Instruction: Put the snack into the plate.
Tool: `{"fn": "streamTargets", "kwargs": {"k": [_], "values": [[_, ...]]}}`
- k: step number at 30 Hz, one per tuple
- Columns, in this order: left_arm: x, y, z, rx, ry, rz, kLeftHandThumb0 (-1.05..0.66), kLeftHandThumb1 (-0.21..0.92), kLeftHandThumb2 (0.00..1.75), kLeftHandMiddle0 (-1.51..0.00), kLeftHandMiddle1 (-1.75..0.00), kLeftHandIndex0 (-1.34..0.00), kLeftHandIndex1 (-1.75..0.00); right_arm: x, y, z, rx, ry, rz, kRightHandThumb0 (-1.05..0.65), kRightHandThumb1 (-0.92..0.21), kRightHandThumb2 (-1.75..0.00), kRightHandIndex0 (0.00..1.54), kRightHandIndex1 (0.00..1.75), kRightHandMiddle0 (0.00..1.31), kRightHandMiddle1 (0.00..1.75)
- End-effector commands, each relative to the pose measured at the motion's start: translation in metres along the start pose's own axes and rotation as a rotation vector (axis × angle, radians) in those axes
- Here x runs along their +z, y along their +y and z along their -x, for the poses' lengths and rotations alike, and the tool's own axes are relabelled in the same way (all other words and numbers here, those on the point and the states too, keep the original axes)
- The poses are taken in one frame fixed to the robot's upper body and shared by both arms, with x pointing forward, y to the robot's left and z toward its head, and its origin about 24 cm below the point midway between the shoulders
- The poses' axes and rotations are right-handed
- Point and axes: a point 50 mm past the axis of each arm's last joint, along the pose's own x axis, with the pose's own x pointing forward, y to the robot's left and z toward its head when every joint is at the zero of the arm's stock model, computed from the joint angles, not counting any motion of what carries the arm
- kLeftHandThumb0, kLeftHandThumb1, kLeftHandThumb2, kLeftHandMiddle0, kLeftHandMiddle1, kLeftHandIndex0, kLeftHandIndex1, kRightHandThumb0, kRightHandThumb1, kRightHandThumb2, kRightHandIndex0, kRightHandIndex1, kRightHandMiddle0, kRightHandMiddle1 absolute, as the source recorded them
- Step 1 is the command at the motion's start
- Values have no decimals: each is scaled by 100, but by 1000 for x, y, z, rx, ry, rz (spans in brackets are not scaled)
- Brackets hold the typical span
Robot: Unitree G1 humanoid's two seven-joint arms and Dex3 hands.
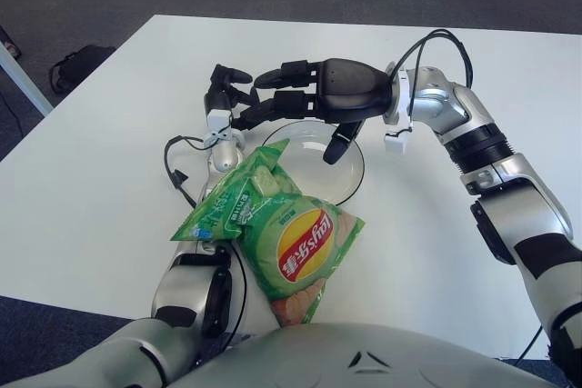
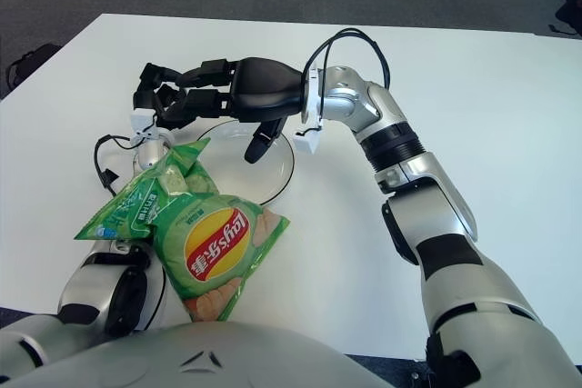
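One snack bag (image 1: 291,243) overlapping plate (image 1: 355,174) rim, right hand (image 1: 309,97) spread empty above, left hand (image 1: 225,93) fingers unclear

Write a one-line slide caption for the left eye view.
Right hand hovers over the plate; green chip bag lies on the left arm, left hand beyond it.

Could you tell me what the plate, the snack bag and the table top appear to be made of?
Plate: apparently clear glass or plastic; the white table shows through and its rim glints.
Snack bag: glossy printed plastic film, crinkled, with shiny highlights.
Table: smooth matte white surface, probably laminate.
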Motion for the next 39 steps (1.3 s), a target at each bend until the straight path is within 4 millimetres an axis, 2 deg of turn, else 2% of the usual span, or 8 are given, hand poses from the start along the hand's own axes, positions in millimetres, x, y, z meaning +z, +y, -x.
{"fn": "streamTargets", "kwargs": {"k": [1, 39], "values": [[-6, 0, 7, 5, 19, -3, -44, 46, 113, -68, -175, -50, -175, 0, -3, 2, 6, -2, 23, -55, -70, -72, 10, 7, 0, 37], [-9, -8, 7, 2, 30, -5, -44, 46, 113, -68, -175, -50, -175, -3, 0, 10, 9, 7, 19, -55, -70, -72, 11, 5, 0, 37]]}}
